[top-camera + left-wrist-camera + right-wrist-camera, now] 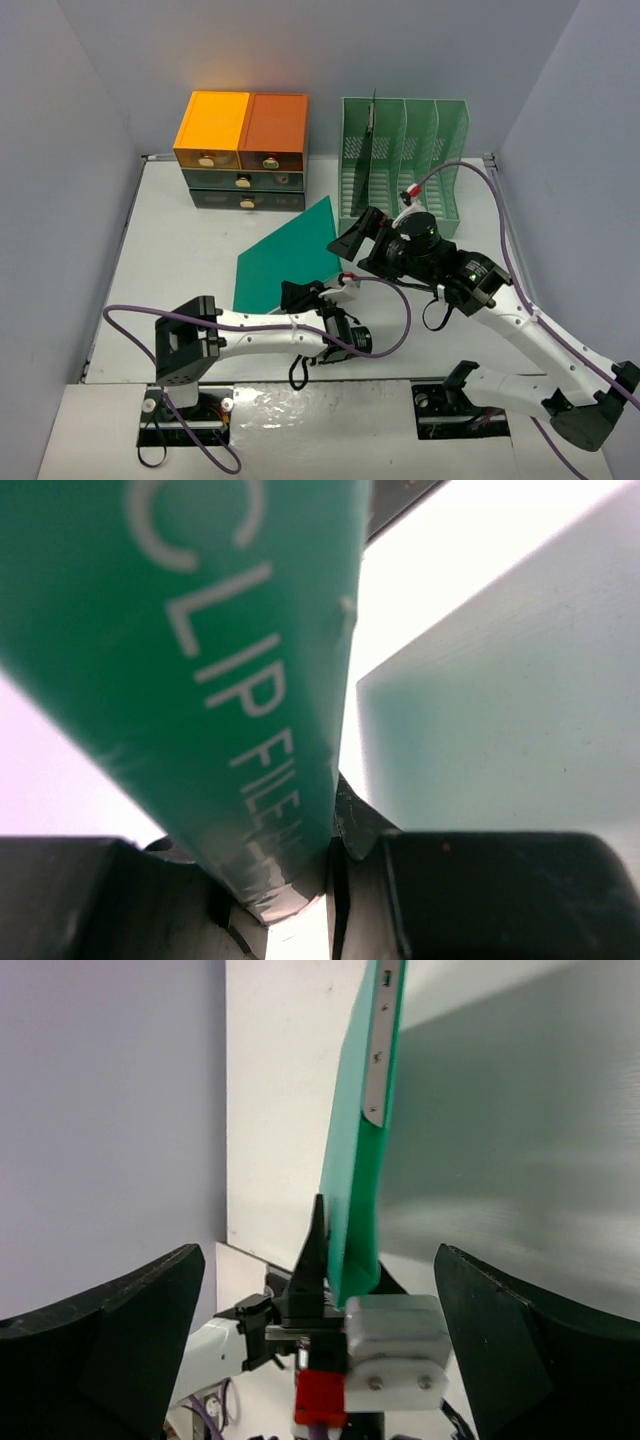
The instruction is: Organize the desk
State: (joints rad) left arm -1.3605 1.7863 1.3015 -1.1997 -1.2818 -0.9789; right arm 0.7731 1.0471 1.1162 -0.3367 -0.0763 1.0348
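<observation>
The left gripper (pixel 296 293) is pinched tight on the lower edge of the green clip file (pixel 285 262) (its white lettering runs right down into the jaws), holding it over the middle of the white desk (pixel 170 250). The right gripper (pixel 352 238) is spread wide, one finger on either side of the file, touching neither face.

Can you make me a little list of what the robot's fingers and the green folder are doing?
Left fingers: shut on the green folder
Right fingers: open, with the folder's edge between them
Green rack: at the back right of the desk
Drawer unit: at the back left
</observation>
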